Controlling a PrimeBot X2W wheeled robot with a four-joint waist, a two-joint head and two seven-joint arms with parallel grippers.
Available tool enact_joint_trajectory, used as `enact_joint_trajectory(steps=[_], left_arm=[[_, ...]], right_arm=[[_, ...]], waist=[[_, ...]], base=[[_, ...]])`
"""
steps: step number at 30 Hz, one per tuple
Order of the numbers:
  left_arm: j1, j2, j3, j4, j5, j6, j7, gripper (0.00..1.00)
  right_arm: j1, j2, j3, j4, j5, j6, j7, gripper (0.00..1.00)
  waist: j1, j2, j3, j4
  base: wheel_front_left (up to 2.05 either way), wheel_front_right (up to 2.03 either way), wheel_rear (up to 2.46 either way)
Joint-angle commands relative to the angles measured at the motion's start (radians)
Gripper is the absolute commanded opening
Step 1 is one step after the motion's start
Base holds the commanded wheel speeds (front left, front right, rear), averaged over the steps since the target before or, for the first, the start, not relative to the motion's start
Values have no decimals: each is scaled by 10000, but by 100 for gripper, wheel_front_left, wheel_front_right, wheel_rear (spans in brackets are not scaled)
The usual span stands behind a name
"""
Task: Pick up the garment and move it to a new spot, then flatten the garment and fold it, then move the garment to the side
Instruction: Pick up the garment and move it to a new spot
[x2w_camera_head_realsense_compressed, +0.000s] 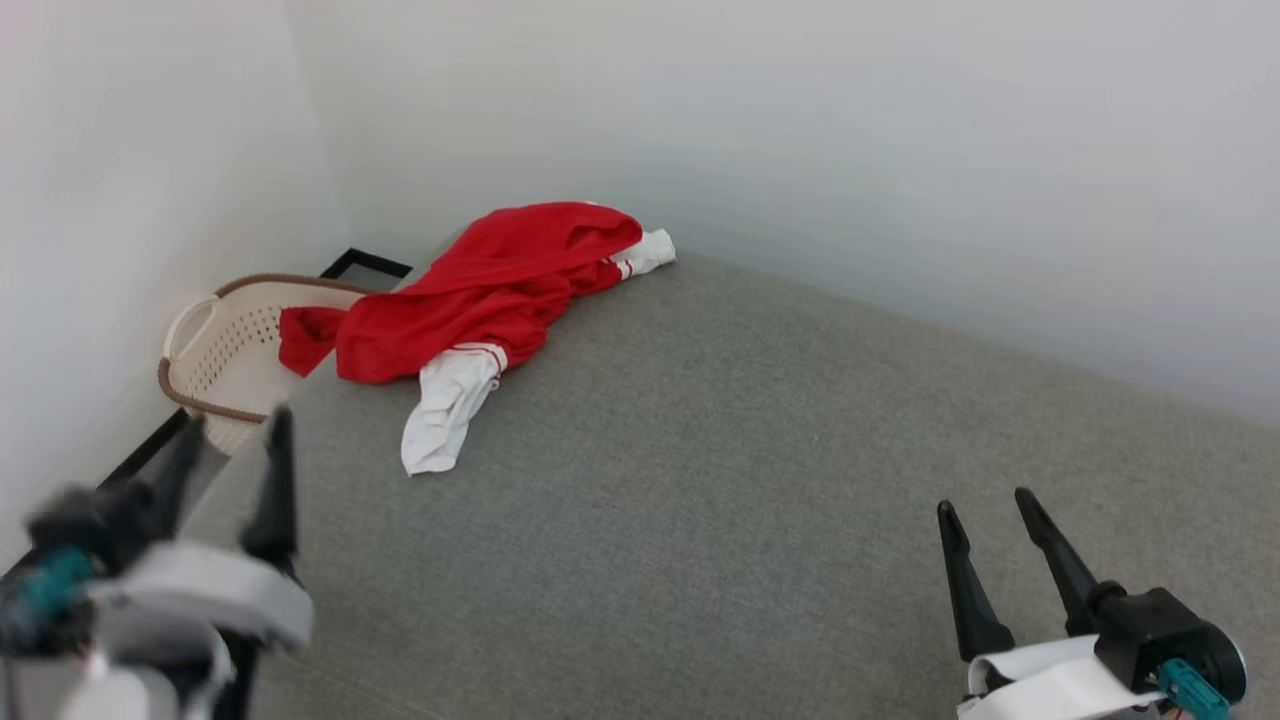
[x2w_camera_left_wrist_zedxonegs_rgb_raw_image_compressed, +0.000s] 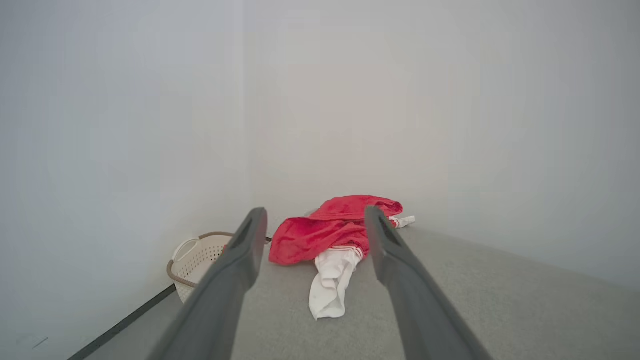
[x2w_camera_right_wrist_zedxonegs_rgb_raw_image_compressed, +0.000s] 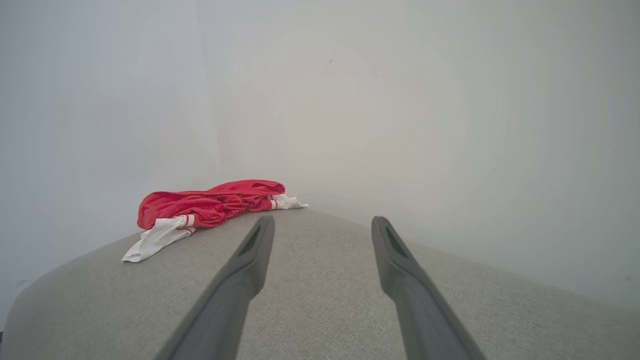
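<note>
Progress is standing at the very start, judging by how things are lying. In the head view the garment (x2w_camera_head_realsense_compressed: 470, 300), a red T-shirt with white sleeves, is lying bunched at eleven o'clock on the far corner of the grey upholstered surface (x2w_camera_head_realsense_compressed: 760, 450). One red end is appearing to droop over the edge by a perforated cream laundry basket (x2w_camera_head_realsense_compressed: 215, 350) at nine o'clock. The left gripper (x2w_camera_head_realsense_compressed: 235, 425), blurred, is hovering at eight o'clock and the right gripper (x2w_camera_head_realsense_compressed: 985, 505) at five o'clock, both well apart from the shirt. In the left wrist view the left gripper (x2w_camera_left_wrist_zedxonegs_rgb_raw_image_compressed: 315, 212) is pointing straight at the garment (x2w_camera_left_wrist_zedxonegs_rgb_raw_image_compressed: 320, 235) at twelve o'clock, its jaws gaping wide with nothing between them, and a white sleeve is trailing toward six o'clock. In the right wrist view the right gripper (x2w_camera_right_wrist_zedxonegs_rgb_raw_image_compressed: 324, 220) is standing just as wide and empty above the cushion, the garment (x2w_camera_right_wrist_zedxonegs_rgb_raw_image_compressed: 200, 207) lying at ten o'clock. Nothing is looking done yet: lifting, relocating, flattening, folding and setting aside are all remaining, and the left arm is seeming best lined up to begin the reach.
</note>
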Motion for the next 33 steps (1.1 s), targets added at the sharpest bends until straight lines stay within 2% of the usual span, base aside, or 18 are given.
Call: enact_joint_trajectory(steps=[1, 12, 13, 16, 22, 28, 29, 33], left_arm=[[-405, 174, 84, -91, -171, -54, 242, 100], [-4136, 1688, 602, 49, -1813, -291, 2681, 100], [-4136, 1688, 602, 49, -1813, -291, 2681, 100], [-5555, 2206, 596, 716, -2374, -328, 3566, 100], [-7354, 2776, 333, 2505, -2997, -385, 4896, 100], [-8792, 3162, 77, 4637, -3176, -319, 5923, 100], [-8792, 3162, 77, 4637, -3176, -319, 5923, 100], [-9521, 3259, -22, 6047, -3191, -127, 6369, 100]], right_arm=[[-203, -4, -41, -88, -110, 4, 9, 100], [-1189, -410, -247, -1213, -743, 3, 512, 100], [-1189, -410, -247, -1213, -743, 3, 512, 100], [-1549, -628, -335, -1682, -772, 3, 649, 100], [-2026, -895, -279, -2384, -821, 3, 911, 100], [-2266, -1115, -238, -3141, -818, 3, 1145, 100], [-2266, -1115, -238, -3141, -818, 3, 1145, 100], [-2289, -1230, -326, -3727, -823, 3, 1367, 100]], waist=[[-1, -1, 542, -422], [-1, -1, 3259, -1617], [-1, -1, 3259, -1617], [-1, -1, 4231, -1908], [-1, -1, 5532, -2257], [-1, -1, 6455, -2586], [-1, -1, 6455, -2586], [-1, -1, 6953, -2728]], base=[[0, 0, 0], [0, 0, 0], [0, 0, 0], [0, 0, 0], [0, 0, 0], [0, 0, 0], [0, 0, 0], [0, 0, 0]])
